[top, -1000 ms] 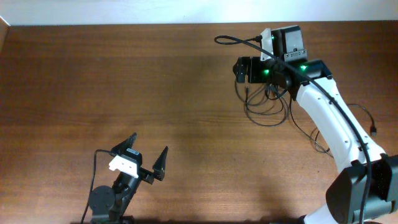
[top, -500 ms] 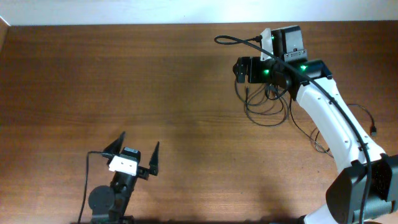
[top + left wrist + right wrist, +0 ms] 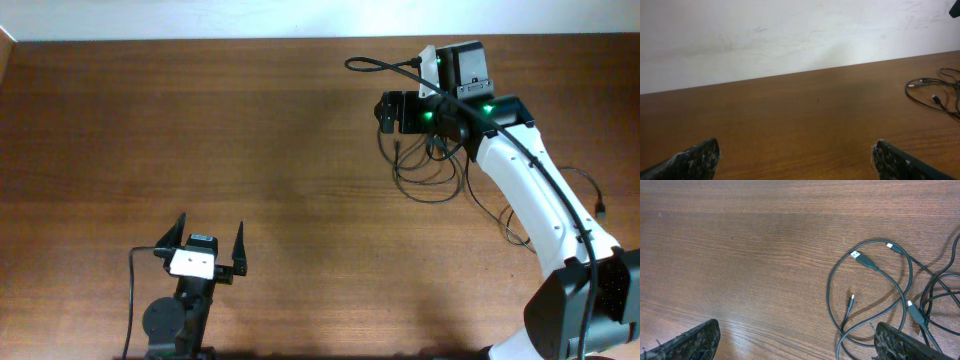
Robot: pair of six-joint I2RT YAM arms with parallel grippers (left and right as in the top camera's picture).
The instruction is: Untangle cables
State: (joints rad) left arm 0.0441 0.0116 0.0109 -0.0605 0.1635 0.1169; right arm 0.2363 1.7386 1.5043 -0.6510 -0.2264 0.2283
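The cables (image 3: pixel 430 178) are thin black cords lying in loose overlapping loops on the wooden table at the back right, with more strands trailing right (image 3: pixel 590 190). In the right wrist view the loops (image 3: pixel 867 297) lie at the right, with a USB plug (image 3: pixel 856 255) and small plugs showing. My right gripper (image 3: pixel 400 113) hovers above the loops' left part, open and empty (image 3: pixel 800 342); one cord passes by its right finger (image 3: pixel 900 342). My left gripper (image 3: pixel 211 225) is open and empty at the front left, far from the cables, which show at its view's right edge (image 3: pixel 932 95).
A thicker black cable (image 3: pixel 380 65) runs from the right arm's wrist at the back. Another thick cable (image 3: pixel 132 300) hangs by the left arm's base. A white wall (image 3: pixel 790 35) rises behind the table's far edge. Bare brown wood (image 3: pixel 200 120) spans the left and middle.
My left gripper has swung to the left, its fingers now pointing straight back. The right arm and the cables have not moved.
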